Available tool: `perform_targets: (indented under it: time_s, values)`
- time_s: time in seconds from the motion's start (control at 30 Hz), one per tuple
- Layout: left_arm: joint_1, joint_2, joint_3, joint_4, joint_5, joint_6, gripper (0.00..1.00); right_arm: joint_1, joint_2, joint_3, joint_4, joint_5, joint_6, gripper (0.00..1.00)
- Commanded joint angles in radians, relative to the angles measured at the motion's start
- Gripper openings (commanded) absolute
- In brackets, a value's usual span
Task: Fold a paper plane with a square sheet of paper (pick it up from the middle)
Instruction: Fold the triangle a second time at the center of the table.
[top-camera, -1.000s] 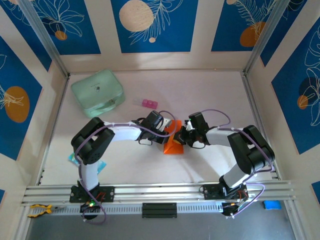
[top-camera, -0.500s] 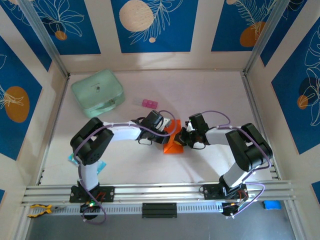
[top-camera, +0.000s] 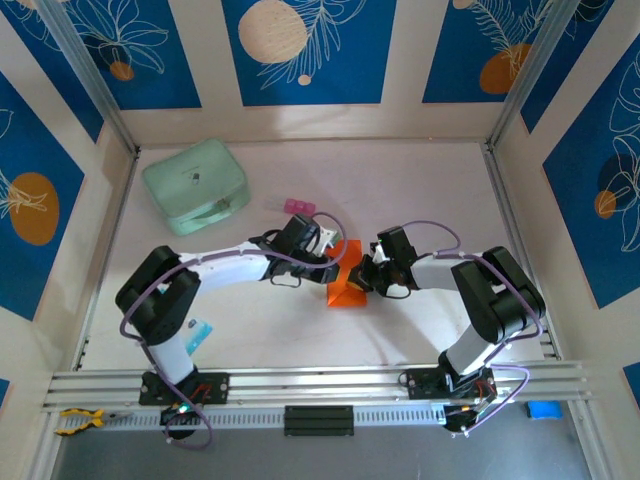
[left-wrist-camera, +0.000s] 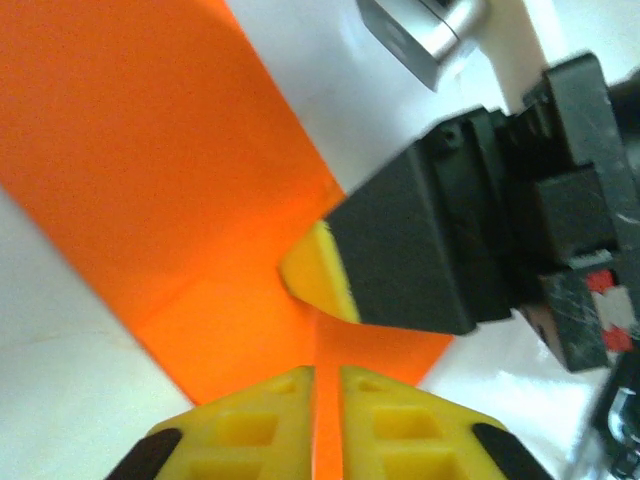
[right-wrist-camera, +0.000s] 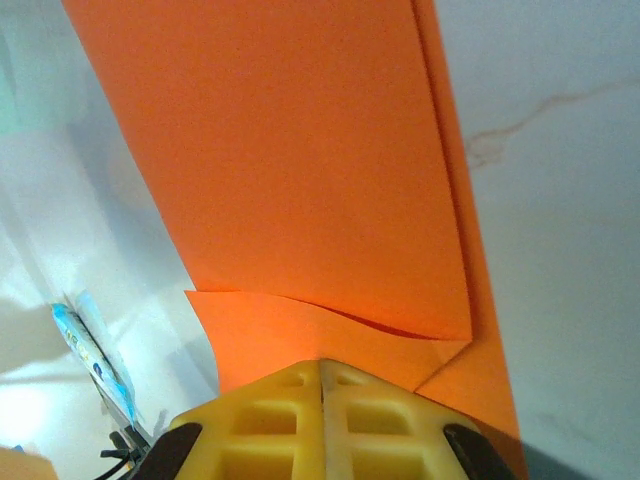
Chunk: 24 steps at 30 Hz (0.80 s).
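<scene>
The orange sheet of paper lies partly folded at the table's middle, with overlapping flaps and a crease, one flap standing up. My left gripper comes in from the left and is slightly open above the paper; orange shows in the thin slit between its yellow fingertips. My right gripper reaches in from the right. In the left wrist view its yellow pad presses the paper. In the right wrist view the paper runs into that gripper's closed tips.
A mint-green case sits at the back left, with a small pink block to its right. A blue packet lies by the left arm's base. The aluminium rail runs along the near edge.
The left arm's elbow has swung out to the left and its gripper has shifted slightly toward the back, now raised above the paper. The right arm has barely moved.
</scene>
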Motion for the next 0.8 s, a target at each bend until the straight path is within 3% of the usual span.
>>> perform_targets:
  time_s: [0.0,0.43,0.77]
  values:
    - [-0.004,0.062,0.02,-0.004,0.183,-0.026,0.11,-0.002,0.018,-0.033,-0.151,0.103,-0.01,0.0]
    - [-0.012,0.134,0.027,0.049,0.302,-0.077,0.13,-0.006,0.022,-0.041,-0.137,0.092,-0.005,0.0]
    - [-0.023,0.196,0.064,-0.057,0.227,-0.039,0.13,-0.007,0.026,-0.046,-0.132,0.086,-0.006,0.0]
